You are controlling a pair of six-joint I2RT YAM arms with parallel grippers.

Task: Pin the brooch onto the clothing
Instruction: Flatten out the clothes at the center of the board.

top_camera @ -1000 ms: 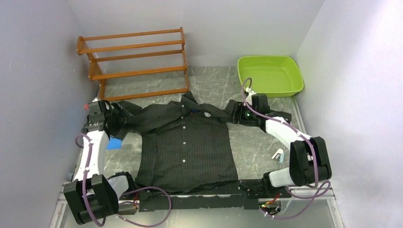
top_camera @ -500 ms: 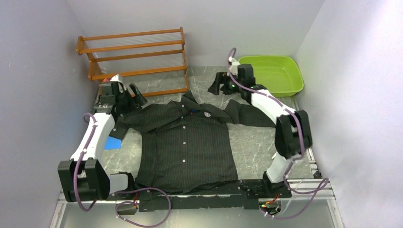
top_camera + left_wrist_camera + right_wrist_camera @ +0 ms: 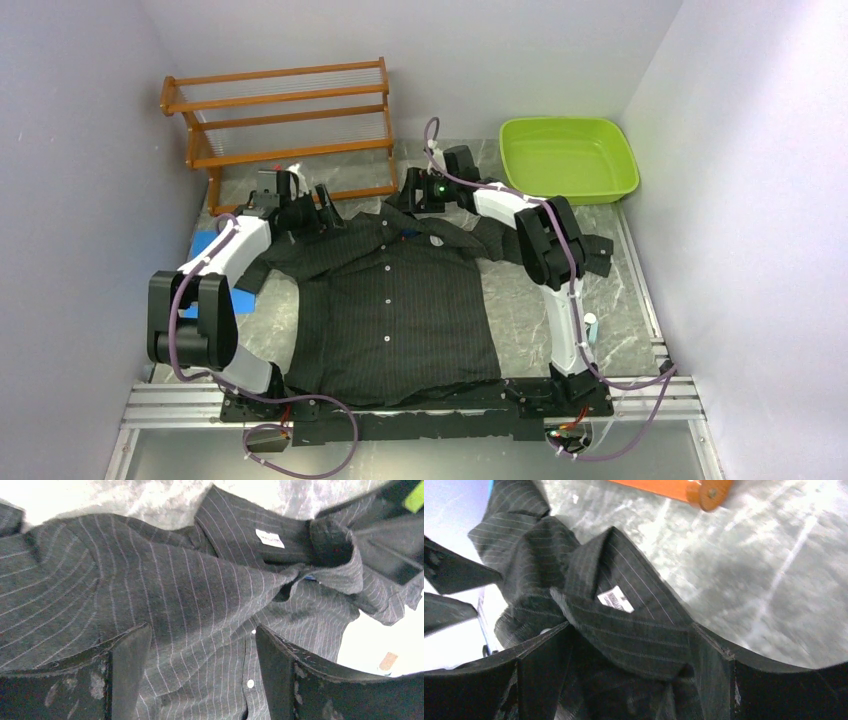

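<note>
The clothing, a black pinstriped shirt, lies flat on the table with its front up and its collar at the far end. My left gripper is open just left of the collar. In the left wrist view its open fingers straddle the button front, and the white neck label shows beyond. My right gripper is open behind the collar. Its fingers stand on either side of the collar's fold, below the label. A small pale round spot sits on the chest. I cannot tell whether it is the brooch.
A wooden rack stands at the back left and a green tub at the back right. A blue card lies by the left sleeve. A small white item lies near the right arm's base. Walls close in on both sides.
Both arms have swung inward from the sleeves to the collar. The right gripper has opened and its sleeve now lies on the table. The left jaws have narrowed slightly.
</note>
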